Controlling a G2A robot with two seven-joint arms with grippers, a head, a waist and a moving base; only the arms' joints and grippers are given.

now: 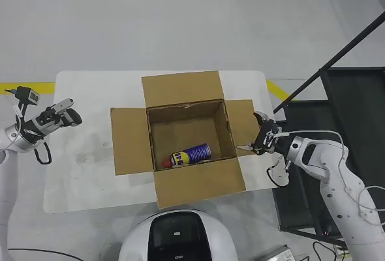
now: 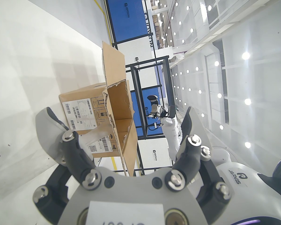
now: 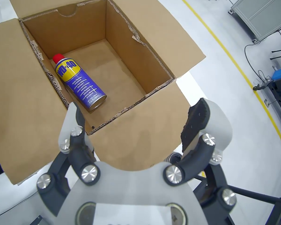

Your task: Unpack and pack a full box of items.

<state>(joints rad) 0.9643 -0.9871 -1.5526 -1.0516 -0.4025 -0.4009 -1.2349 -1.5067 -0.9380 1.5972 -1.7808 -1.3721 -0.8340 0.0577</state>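
Top view: open box at middle of table, spray can lying inside by its near wall. Right wrist view: can's red cap; right gripper spread wide, empty, over right flap. Left wrist view: labelled outer box wall; left gripper wide apart, empty, at table's left edge.

Arms are glossy white shells with black joints, and a thin black cable loops off each wrist. Left tool and right tool look identical: pale grey plate, black links, shiny slotted screws, white fingers with black pads. The right pad looks pretty chewed up. Head is a white dome with a black panel. Little grey camera sits on the left wrist.
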